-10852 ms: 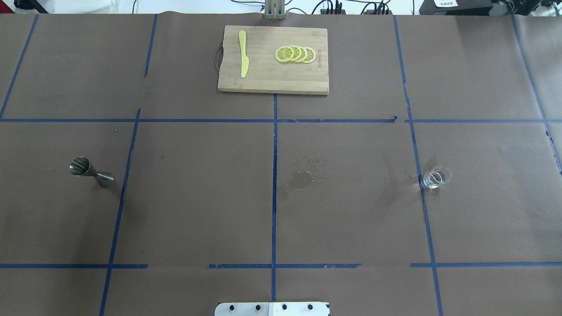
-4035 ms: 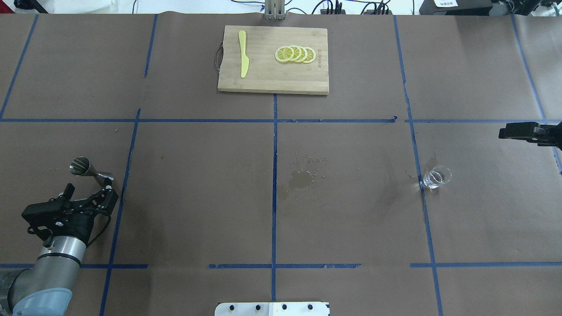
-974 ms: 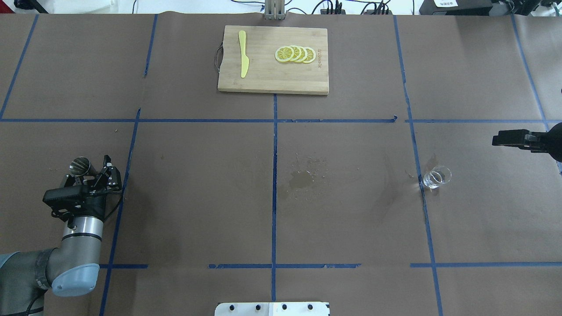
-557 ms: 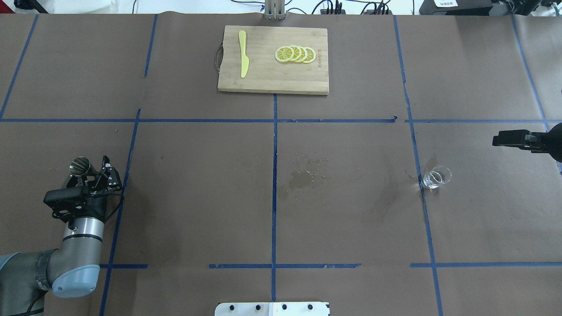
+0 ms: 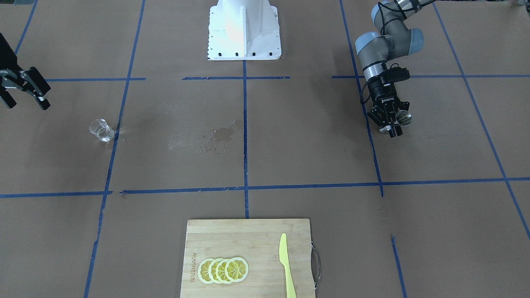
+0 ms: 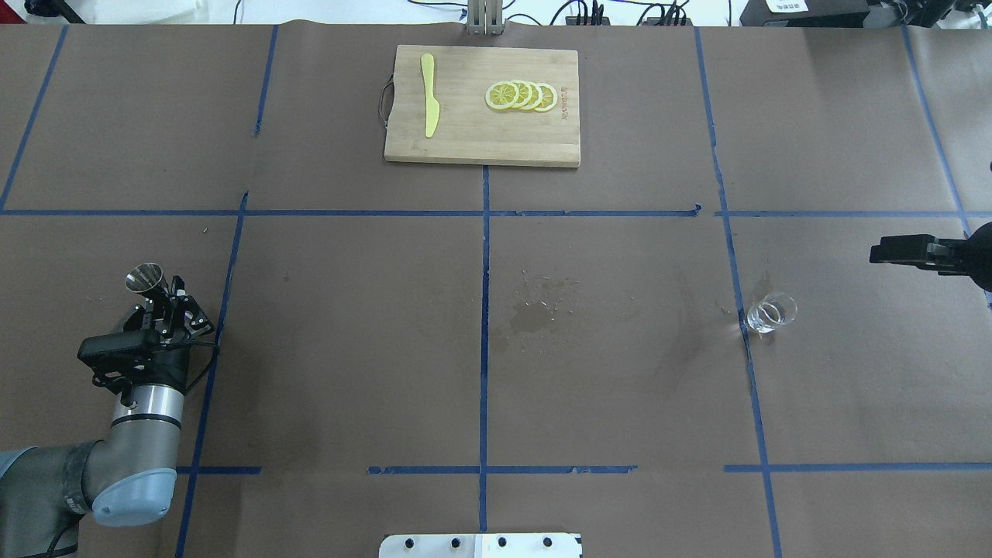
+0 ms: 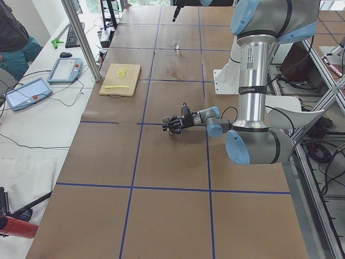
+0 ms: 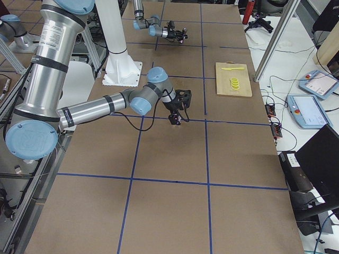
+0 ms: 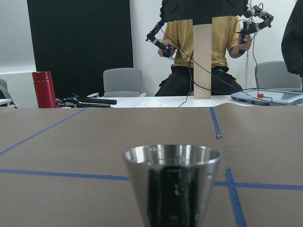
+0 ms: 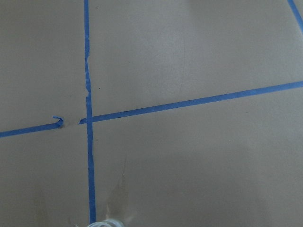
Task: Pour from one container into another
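The steel hourglass jigger stands upright at the table's left, and my left gripper is shut on its narrow waist. The front-facing view shows the jigger between the fingers of the left gripper. Its upper cup fills the bottom of the left wrist view. The small clear glass beaker stands alone on the right, beside a blue tape line. My right gripper hovers open, apart from the beaker, toward the table's right end. Only the beaker's rim shows in the right wrist view.
A wooden cutting board with lemon slices and a yellow knife lies at the far centre. A damp stain marks the brown paper mid-table. The robot base plate sits at the near edge.
My left gripper's fingers have come together on the jigger's waist, and the jigger's top has shifted slightly up in the overhead view. The right gripper has moved in from the right.
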